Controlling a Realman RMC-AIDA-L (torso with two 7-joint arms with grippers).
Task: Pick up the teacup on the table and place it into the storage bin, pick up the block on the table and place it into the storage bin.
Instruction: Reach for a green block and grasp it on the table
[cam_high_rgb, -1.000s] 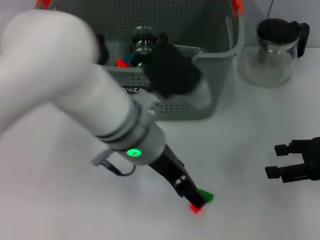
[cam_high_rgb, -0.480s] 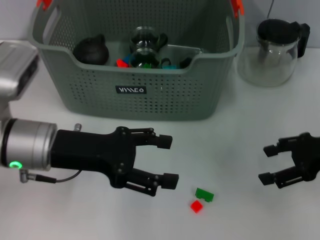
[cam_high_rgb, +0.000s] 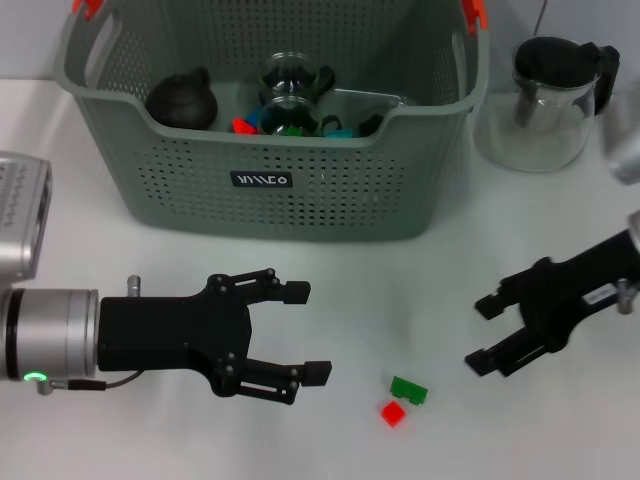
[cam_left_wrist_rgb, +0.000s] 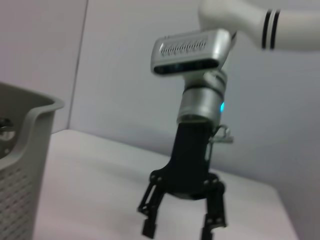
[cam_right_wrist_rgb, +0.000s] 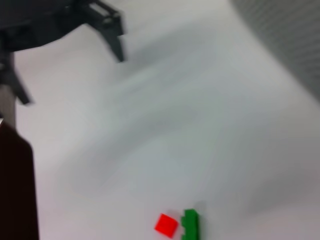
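**Both claws spread wide, nothing held**

Left gripper (cam_high_rgb: 302, 333) at lower centre-left of the head view, fingers wide apart, gripping nothing, hovering above the table (cam_high_rgb: 400, 270) just left of the green block (cam_high_rgb: 408, 389) and red block (cam_high_rgb: 393, 413). Right gripper (cam_high_rgb: 486, 332) at lower right, likewise spread and empty, just right of the blocks. Blocks side by side, seemingly touching. Storage bin (cam_high_rgb: 270, 190) at upper centre, holding glass teacups (cam_high_rgb: 290, 75) and a dark round item, hard to identify. Glass teapot (cam_high_rgb: 550, 100) at upper right.

Right wrist view: both blocks near the bottom edge, left gripper's fingers at upper left. Left wrist view: right gripper open, bin's corner cut off at left.
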